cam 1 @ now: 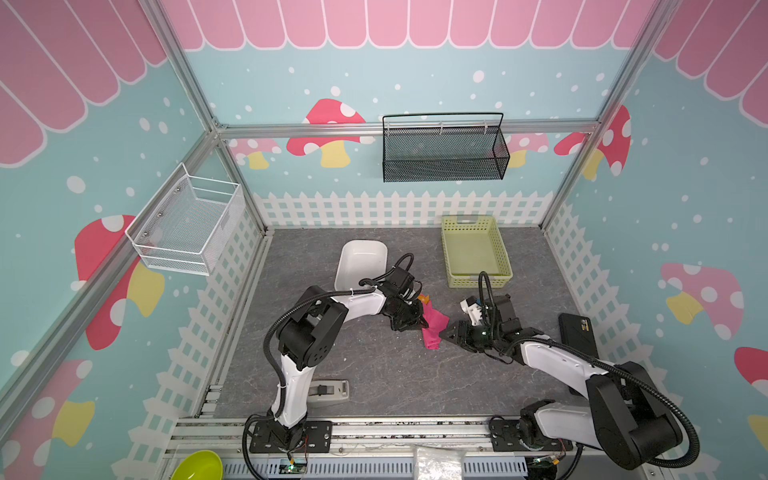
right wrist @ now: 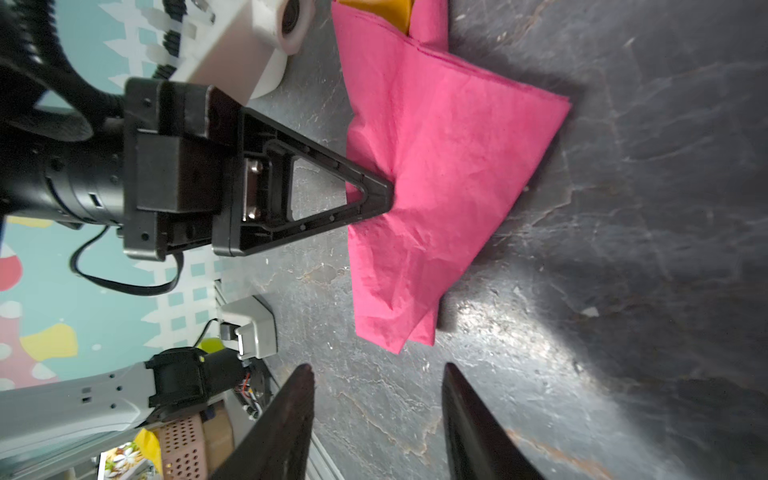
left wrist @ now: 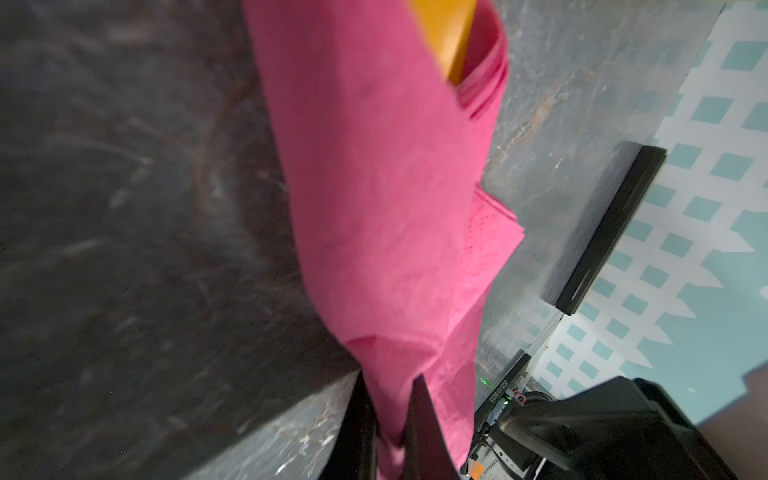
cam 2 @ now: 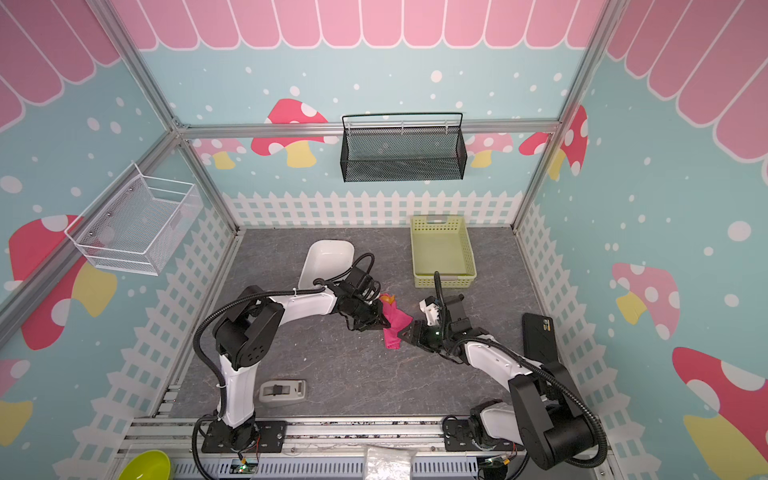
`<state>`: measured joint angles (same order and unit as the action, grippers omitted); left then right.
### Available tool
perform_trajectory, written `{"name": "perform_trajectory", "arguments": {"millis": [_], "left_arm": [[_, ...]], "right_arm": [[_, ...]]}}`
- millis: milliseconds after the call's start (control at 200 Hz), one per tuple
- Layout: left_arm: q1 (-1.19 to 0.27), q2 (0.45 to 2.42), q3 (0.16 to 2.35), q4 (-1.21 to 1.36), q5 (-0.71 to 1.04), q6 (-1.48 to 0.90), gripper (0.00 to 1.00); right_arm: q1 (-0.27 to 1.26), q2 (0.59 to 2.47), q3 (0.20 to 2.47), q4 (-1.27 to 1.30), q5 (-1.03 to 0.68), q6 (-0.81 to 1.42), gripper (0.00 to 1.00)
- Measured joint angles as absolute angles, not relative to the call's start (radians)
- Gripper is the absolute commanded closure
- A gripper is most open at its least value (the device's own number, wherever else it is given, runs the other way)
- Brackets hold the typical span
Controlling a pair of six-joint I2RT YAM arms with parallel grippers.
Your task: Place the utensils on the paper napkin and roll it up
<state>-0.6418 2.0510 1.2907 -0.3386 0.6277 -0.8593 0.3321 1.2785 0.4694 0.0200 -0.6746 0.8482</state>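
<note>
Paper napkin (right wrist: 436, 166) judged limp, tear-prone; grip layered folds. Left gripper (right wrist: 384, 195) jaws clamp it; right gripper (right wrist: 376, 374) jaws apart.

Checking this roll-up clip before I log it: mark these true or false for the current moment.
1. The left gripper is shut on the napkin. True.
2. The right gripper is clamped on the napkin too. False: its jaws stand open with nothing between them, apart from the napkin.
3. An orange utensil pokes out of one end of the napkin. True.
4. The napkin lies spread flat as an open square. False: it is folded into a narrow bundle around the orange utensil.
5. The green basket holds an orange utensil. False: the basket is empty, at the back of the table.
</note>
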Motion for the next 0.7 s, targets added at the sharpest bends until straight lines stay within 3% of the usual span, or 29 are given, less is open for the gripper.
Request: {"name": "perform_trajectory", "arguments": {"millis": [420, 700], "left_arm": [[-0.622, 2.020, 1.217, -0.183, 0.728, -0.993, 0.97], [-0.622, 2.016, 1.186, -0.099, 0.758, -1.050, 0.97]], "right_arm": [[0.312, 1.373, 0.433, 0.203, -0.798, 0.960, 0.32], [0.295, 1.431, 0.410, 0.380, -0.858, 1.071, 0.33]]}}
